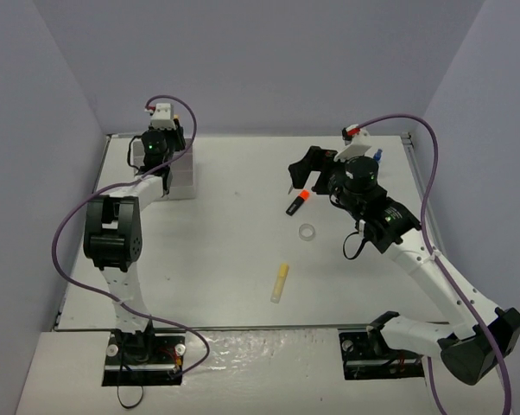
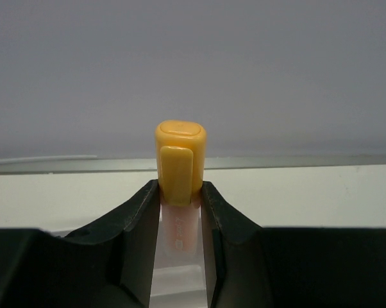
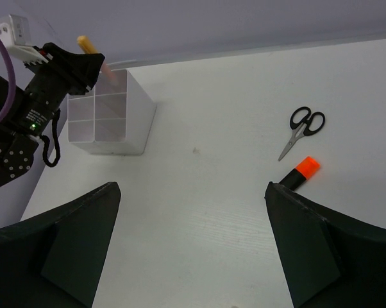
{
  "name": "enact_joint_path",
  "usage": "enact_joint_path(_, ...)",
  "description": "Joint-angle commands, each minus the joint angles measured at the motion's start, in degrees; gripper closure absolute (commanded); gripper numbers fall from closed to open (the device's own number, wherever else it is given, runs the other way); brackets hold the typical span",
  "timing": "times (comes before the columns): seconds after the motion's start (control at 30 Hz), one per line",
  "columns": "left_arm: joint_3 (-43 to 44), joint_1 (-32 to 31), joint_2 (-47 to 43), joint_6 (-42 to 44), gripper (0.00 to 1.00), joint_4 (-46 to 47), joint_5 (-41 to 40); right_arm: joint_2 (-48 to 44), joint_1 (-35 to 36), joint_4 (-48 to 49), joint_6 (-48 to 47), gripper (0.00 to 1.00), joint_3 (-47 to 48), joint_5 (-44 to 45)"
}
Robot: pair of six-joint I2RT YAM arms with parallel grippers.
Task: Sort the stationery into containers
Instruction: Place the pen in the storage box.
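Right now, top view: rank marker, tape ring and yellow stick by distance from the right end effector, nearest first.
1. Marker: just on the near side of the right end effector, almost under it.
2. Tape ring: past the marker, further toward the near edge.
3. Yellow stick: mid-table, closest of the three to the near edge.
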Motion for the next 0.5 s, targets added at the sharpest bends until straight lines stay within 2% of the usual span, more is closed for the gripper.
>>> enact_joint_path(0.0,0.8,0.1,-0.6,2.2,1.0,8.0,0.2,-2.4,0.4,2.2,-0.2,0.06,2.8,2.1)
enact_joint_path(0.13,0.1,0.1,-0.6,2.5,0.97,8.5,0.1,-2.8,0.4,1.8,-0.4,0.06,2.7,2.3)
enact_joint_path(0.27,0.8,0.1,-0.5,3.4,0.66,6.0,0.6,-2.9,0.4,1.7,-0.5,0.06,2.5,2.3)
enact_joint_path(0.33,0.8,0.1,-0.9,3.8,0.48,5.4,1.0,-2.8,0.4,1.5,-0.4,0.06,2.5,2.0)
enact_joint_path(0.4,0.7,0.1,-1.5,4.3,0.35,5.2,1.1,-2.8,0.4,1.4,-0.5,0.06,2.5,1.9)
enact_joint_path(0.47,1.1,0.1,-2.4,5.3,0.3,4.2,1.2,-3.0,0.4,1.2,-0.5,0.06,2.5,1.8)
